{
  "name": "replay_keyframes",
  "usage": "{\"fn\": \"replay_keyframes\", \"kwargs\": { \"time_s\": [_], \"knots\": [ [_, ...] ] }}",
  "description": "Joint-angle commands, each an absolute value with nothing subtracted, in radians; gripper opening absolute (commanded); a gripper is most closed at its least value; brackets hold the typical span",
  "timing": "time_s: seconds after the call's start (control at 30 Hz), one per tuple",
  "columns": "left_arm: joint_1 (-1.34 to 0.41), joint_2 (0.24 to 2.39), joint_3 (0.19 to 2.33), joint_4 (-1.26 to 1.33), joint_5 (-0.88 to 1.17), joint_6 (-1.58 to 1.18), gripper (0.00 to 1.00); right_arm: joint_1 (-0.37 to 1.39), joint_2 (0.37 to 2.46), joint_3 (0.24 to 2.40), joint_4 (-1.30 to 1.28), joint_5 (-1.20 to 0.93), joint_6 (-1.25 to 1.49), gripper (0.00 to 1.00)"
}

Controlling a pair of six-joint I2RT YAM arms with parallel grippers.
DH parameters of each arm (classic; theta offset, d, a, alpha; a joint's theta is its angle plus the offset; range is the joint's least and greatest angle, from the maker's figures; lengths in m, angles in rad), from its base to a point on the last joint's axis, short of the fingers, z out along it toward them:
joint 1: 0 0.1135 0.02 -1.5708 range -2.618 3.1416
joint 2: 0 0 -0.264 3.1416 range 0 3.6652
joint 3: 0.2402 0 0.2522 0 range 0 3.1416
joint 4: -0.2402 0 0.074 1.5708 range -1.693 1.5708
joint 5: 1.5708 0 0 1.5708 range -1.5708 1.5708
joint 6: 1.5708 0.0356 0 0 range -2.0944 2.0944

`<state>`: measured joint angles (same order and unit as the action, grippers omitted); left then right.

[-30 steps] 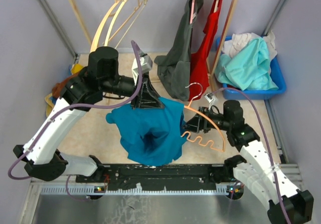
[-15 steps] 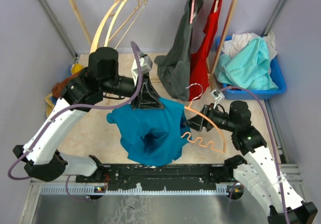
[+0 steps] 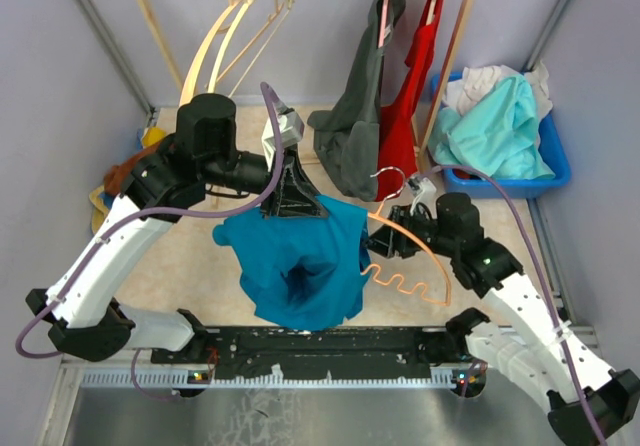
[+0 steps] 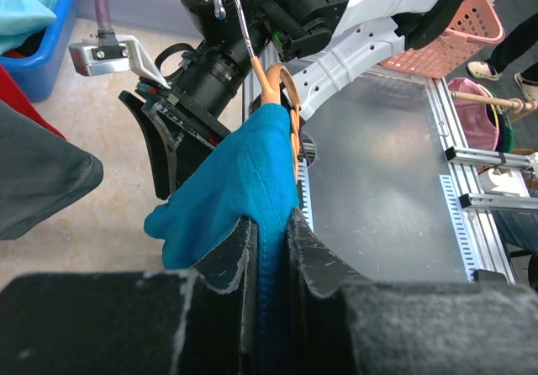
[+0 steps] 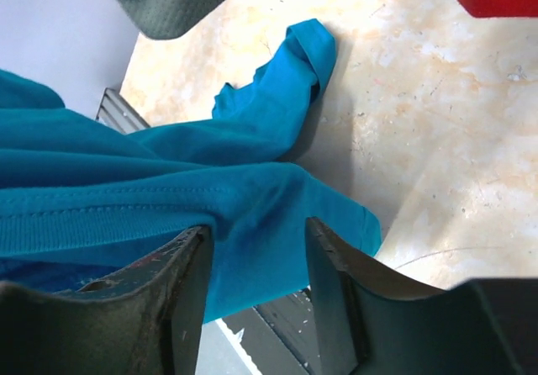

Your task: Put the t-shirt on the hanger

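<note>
The left arm [image 3: 150,226] is bent upward and reached to the right, with its wrist tipped down. The right arm [image 3: 510,286] is stretched leftward and its wrist is held level. The t-shirt [image 3: 300,256] is hung in mid-air between them from the left gripper [image 3: 294,209]. The hanger [image 3: 400,284] is seen at the right gripper [image 3: 380,240], against the shirt's right edge; how it is held cannot be told.

Compared with half a second earlier, the right wrist has turned a little and the hanger has hardly moved. The left arm and the cloth are unchanged.

Only in the left wrist view is the teal fold shown clamped tight between the left fingers [image 4: 239,253]. Only in the right wrist view are the right fingers [image 5: 189,282] shown standing apart, with a hem lying loose between them.
</note>
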<state>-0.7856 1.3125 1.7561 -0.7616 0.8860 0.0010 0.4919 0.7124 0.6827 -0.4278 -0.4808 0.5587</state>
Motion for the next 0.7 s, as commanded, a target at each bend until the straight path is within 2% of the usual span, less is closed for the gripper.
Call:
{"fn": "replay_keyframes", "kwargs": {
  "time_s": [0.0,0.2,0.67],
  "knots": [
    [-0.788,1.284,1.768,-0.692,0.927,0.000,0.00,0.534,0.738,0.755,-0.425,-0.358,0.548,0.46],
    [-0.788,1.272,1.751,-0.687,0.930,0.000,0.00,0.538,0.754,0.781,-0.414,-0.295,0.567,0.44],
    [-0.788,1.270,1.744,-0.677,0.932,-0.001,0.00,0.546,0.739,0.769,-0.285,-0.360,0.604,0.44]
  ]
}}
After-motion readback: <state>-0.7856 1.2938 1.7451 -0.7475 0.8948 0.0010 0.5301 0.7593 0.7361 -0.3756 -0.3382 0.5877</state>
